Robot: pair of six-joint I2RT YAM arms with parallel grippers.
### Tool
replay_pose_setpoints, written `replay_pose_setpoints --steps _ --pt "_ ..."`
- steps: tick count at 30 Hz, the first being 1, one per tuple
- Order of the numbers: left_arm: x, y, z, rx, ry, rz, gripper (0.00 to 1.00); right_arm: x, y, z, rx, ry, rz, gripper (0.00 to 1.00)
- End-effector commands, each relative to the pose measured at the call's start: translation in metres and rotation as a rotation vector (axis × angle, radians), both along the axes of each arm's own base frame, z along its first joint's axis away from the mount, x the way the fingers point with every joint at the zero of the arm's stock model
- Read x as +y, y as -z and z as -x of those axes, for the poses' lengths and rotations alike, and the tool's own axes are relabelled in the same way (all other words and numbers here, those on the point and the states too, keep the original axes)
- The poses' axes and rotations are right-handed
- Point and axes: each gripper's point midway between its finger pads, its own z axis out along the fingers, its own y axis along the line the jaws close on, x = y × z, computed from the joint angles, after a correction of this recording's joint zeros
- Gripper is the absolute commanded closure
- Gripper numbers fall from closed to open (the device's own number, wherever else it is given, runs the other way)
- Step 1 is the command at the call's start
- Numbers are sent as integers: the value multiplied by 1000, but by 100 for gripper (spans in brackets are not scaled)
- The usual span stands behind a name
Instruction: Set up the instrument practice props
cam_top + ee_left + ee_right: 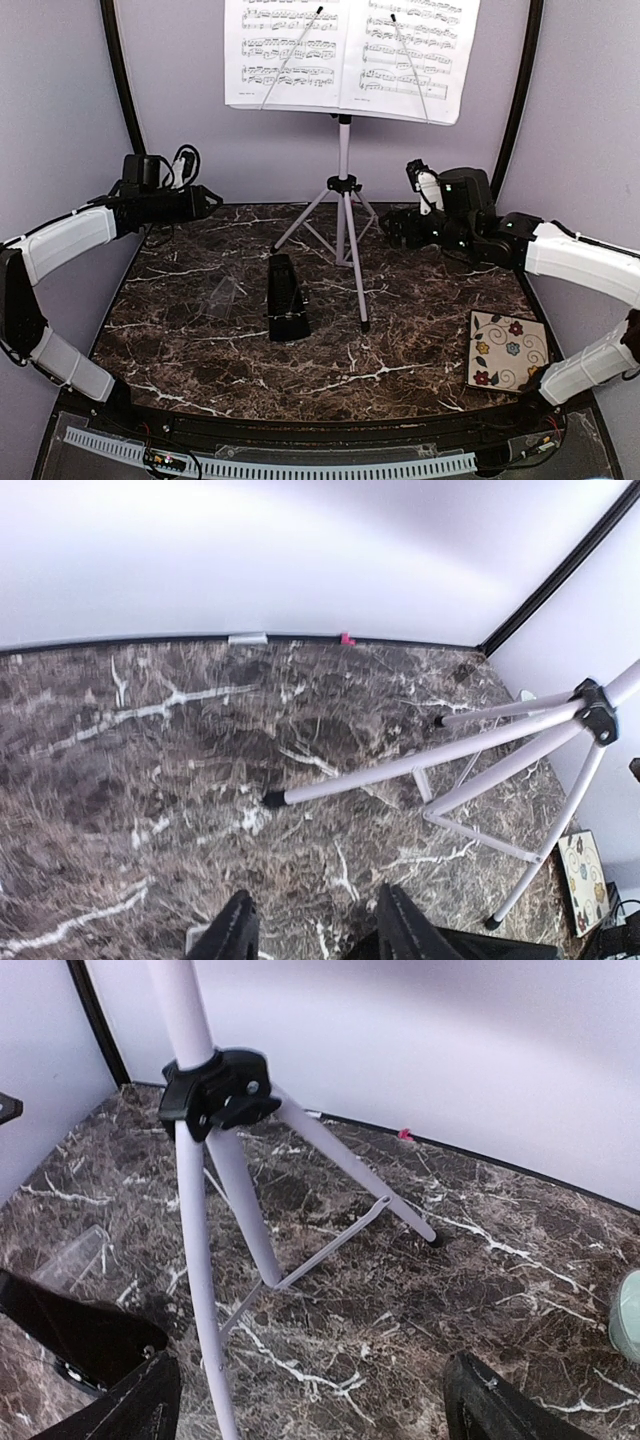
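Top external view: music stand (344, 165) holding both music sheets (290, 50) stands on the tabletop (420, 330), metronome (287, 300) just in front; left gripper (208, 198) and right gripper (396, 226), both apart and empty, should retreat without clipping its legs.

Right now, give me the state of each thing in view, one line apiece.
music stand, upright, tripod legs spread
music sheets, both propped on the stand
metronome, upright on the table
floral tile, lying flat
left gripper, open
right gripper, open wide
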Motion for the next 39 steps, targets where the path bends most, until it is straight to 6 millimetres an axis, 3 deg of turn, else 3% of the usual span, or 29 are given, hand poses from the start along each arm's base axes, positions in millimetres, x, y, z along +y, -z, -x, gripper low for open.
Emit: replay_pose_setpoints --steps 1,5,7,12,19,24,32,39 --pt "-1 -38 2 -37 12 8 51 -14 -52 -5 -92 27 -159 4" --pt "4 -51 8 -28 8 -33 33 -42 -69 -5 -109 96 -238 0" --pt "10 -51 15 -10 -12 -49 11 -56 -71 -2 -105 136 -264 0" --pt "24 -47 44 5 -65 -56 2 -96 -55 12 -71 233 -299 0" --pt "67 13 84 164 -273 -138 1 -139 -12 41 -2 344 -329 0" --pt "78 50 109 239 -325 -142 1 -152 23 59 40 375 -324 0" --pt "85 93 132 278 -373 -109 1 -158 64 72 91 388 -329 0" --pt "89 110 133 319 -400 -121 1 -152 72 69 99 365 -332 0"
